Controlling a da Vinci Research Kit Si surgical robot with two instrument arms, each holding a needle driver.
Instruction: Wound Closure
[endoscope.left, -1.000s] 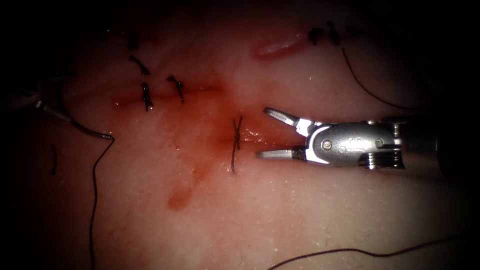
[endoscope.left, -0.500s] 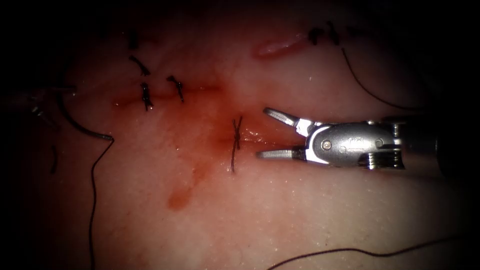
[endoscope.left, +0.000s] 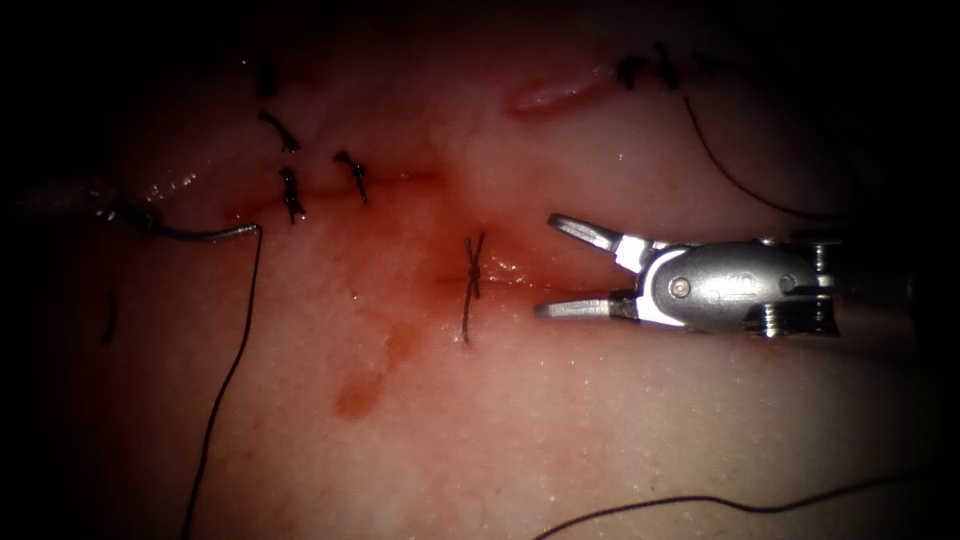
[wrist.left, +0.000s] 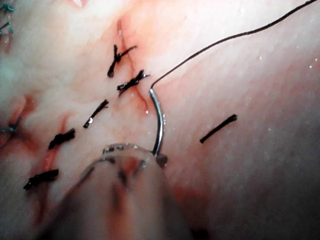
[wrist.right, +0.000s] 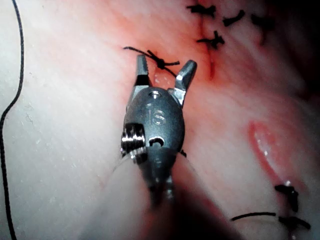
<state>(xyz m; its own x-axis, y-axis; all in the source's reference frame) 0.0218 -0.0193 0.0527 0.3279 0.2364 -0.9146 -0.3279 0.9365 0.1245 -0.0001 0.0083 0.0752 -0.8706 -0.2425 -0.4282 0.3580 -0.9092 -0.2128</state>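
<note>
My left tool (endoscope.left: 115, 212) sits at the dim far left of the tissue (endoscope.left: 620, 420), jaws shut on one end of the curved needle (endoscope.left: 200, 233). The needle lies over the tissue surface, not in it, left of the stitched cut (endoscope.left: 400, 185). Its thread (endoscope.left: 225, 390) runs from the free end down the left side. The left wrist view shows that grip (wrist.left: 159, 159) on the needle (wrist.left: 160, 120). My right tool (endoscope.left: 580, 270) stands open and holds nothing, just right of a knotted stitch (endoscope.left: 472, 270). In the right wrist view its jaws (wrist.right: 165, 67) flank that stitch (wrist.right: 159, 61).
Two more stitches (endoscope.left: 292, 192) cross the cut further left. Red fluid (endoscope.left: 360, 398) stains the tissue below it. A cut thread end (endoscope.left: 108, 318) lies at the far left. Loose thread (endoscope.left: 720, 503) trails along the lower right, and another strand (endoscope.left: 735, 180) hangs from stitches (endoscope.left: 645, 70) at the upper right.
My left tool has shut on the needle and swung it flatter, carrying its thread end up and to the right. The right tool has drawn back slightly to the right, jaws open as wide as before.
</note>
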